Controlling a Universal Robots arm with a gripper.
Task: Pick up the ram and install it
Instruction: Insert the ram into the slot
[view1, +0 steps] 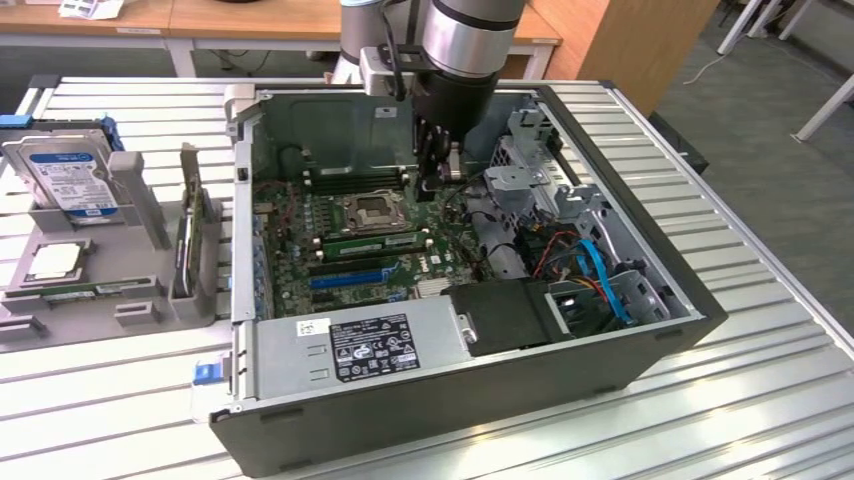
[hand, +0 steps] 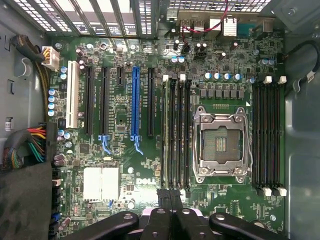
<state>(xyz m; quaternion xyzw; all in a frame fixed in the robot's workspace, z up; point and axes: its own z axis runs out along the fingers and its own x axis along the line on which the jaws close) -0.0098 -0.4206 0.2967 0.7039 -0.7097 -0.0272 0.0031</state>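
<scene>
The ram (hand: 165, 131) is a thin green stick standing in the memory slot nearest the black expansion slots, beside the empty CPU socket (hand: 221, 143). In the exterior view the ram (view1: 375, 241) sits in the slot bank on the near side of the socket. My gripper (view1: 447, 178) hangs inside the open computer case, above the motherboard and apart from the stick. The black fingers (hand: 164, 200) are pressed together with nothing between them, and the gripper (hand: 170, 196) hovers over one end of that slot bank.
The case walls (view1: 242, 215) ring the motherboard. The power supply (view1: 367, 345) fills the near end, and the drive cage with blue cables (view1: 594, 270) is on the exterior view's right. A grey stand (view1: 80, 300) on the left holds a hard drive (view1: 60, 175) and an upright green card (view1: 195, 235).
</scene>
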